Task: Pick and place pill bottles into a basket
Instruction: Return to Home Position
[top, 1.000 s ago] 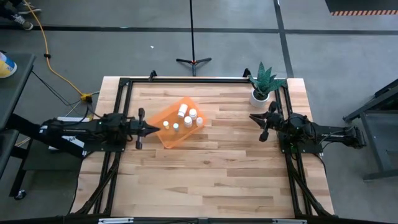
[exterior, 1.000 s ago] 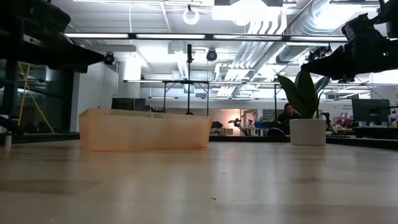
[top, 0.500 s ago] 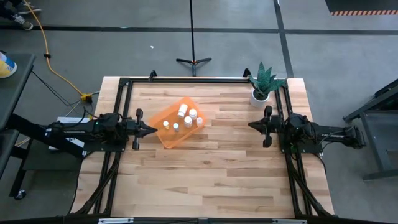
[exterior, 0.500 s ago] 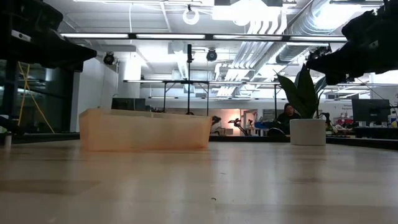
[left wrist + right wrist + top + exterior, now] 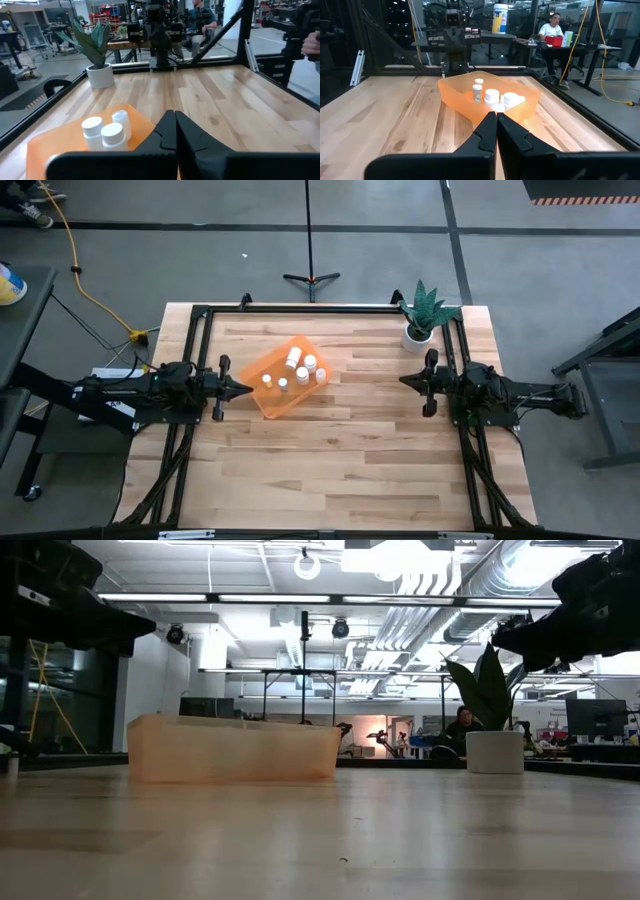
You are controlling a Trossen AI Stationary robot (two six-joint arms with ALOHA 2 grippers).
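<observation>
— Where did the two arms stand?
— The left gripper (image 5: 245, 387) hung above the table (image 5: 350, 470) near its left edge. Its fingers were pressed together on nothing, and its tip was just beside the basket (image 5: 272, 404). The right gripper (image 5: 405, 381) hung near the right edge, likewise closed and empty, well apart from the basket.
— Any change from a second before?
— Yes. The right gripper had been skewed toward the plant pot (image 5: 418, 333) at the rear right corner. It had since swung square and pointed straight across at the left one. The left gripper had drawn back a little toward its own edge. Over the last half second neither moved.
— And the pill bottles (image 5: 302, 374)?
— Six white caps showed inside the basket, gathered toward its rear side, just where they had been. The basket sat askew in the left half of the table, nearer the rear edge than the front, and it had not shifted.
</observation>
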